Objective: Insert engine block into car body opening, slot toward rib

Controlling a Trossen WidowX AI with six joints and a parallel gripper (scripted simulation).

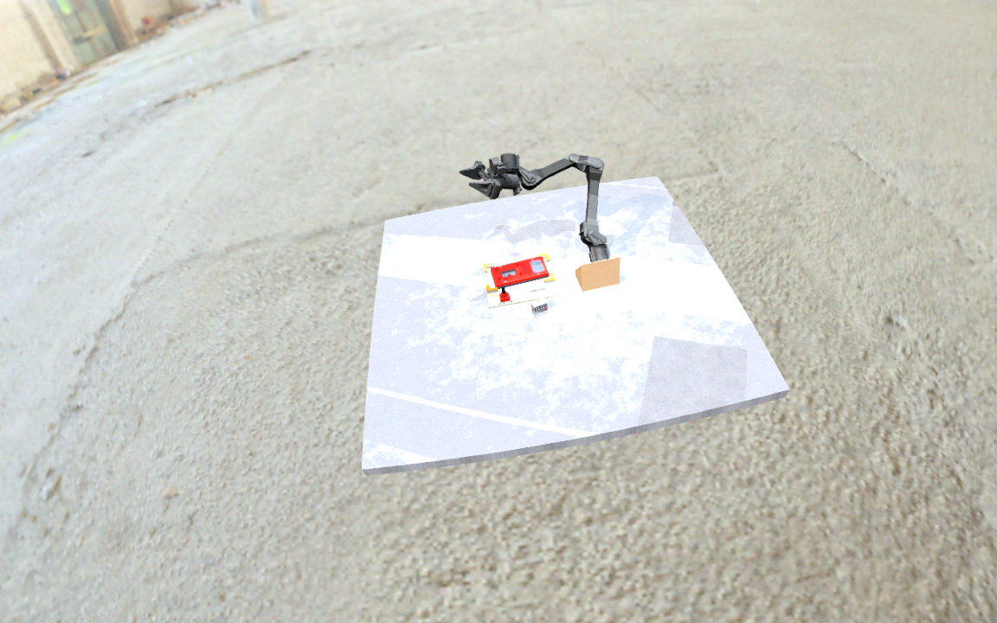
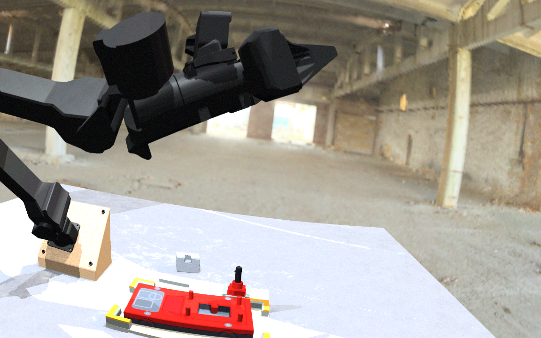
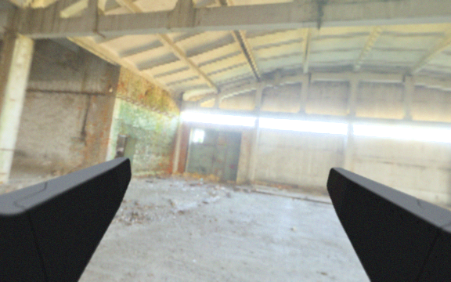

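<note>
The grey engine block [image 1: 539, 307] [image 2: 187, 263] stands on the table beside the car's holder, outside the car body, with a notch at its top in the exterior view. The red car body [image 1: 519, 271] [image 2: 173, 304] lies in the holder. Its rectangular opening holds no block, and a red rib [image 2: 214, 309] shows in it. My gripper [image 1: 466, 177] [image 2: 334, 52] [image 3: 229, 171] is open and empty, high above the table and well away from block and car. It points roughly level; the wrist view shows only the hall between the fingers.
The pale holder has yellow-topped corner stops [image 2: 119, 315]. A red piece with an upright black pin [image 1: 504, 296] [image 2: 237, 288] stands beside the car body. The arm's wooden wedge base [image 1: 599, 274] [image 2: 102, 252] stands on the table [image 1: 564, 371], near the car's windscreen end.
</note>
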